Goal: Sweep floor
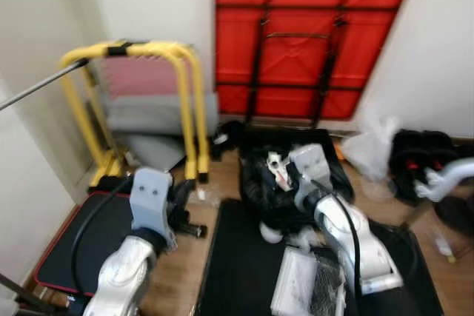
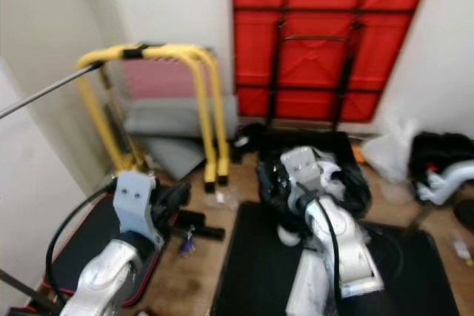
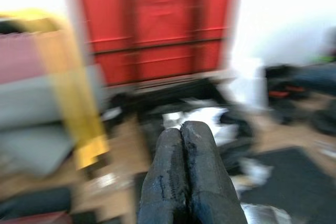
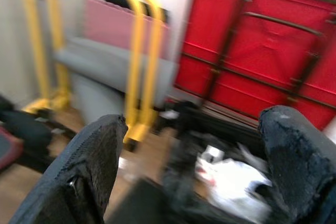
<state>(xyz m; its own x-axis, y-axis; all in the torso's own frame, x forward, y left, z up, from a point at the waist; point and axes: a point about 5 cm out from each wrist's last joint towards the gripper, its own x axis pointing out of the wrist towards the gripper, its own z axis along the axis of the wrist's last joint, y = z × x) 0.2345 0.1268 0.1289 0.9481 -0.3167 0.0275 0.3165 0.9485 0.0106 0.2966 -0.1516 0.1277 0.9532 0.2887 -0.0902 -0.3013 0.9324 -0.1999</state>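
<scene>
Both arms are raised over a cluttered wooden floor point(image 1: 185, 275). My left gripper point(image 3: 181, 129) is shut, its two black fingers pressed together with nothing between them; it hovers above the floor by a red-edged black mat point(image 1: 96, 234). My right gripper point(image 4: 194, 129) is open wide and empty, held over a black bag point(image 1: 259, 186) stuffed with white and dark rubbish. A thin grey pole point(image 1: 41, 86) slants in from the left edge toward the yellow frame; neither gripper touches it. The wrist views are blurred.
A red folded frame point(image 1: 311, 35) leans on the back wall. A yellow tube frame point(image 1: 189, 101) with grey and pink pads stands at the left. A black mat point(image 1: 244, 257) carries white packets point(image 1: 296, 286). A white plastic bag point(image 1: 374, 146) and dark items point(image 1: 418, 157) lie at right.
</scene>
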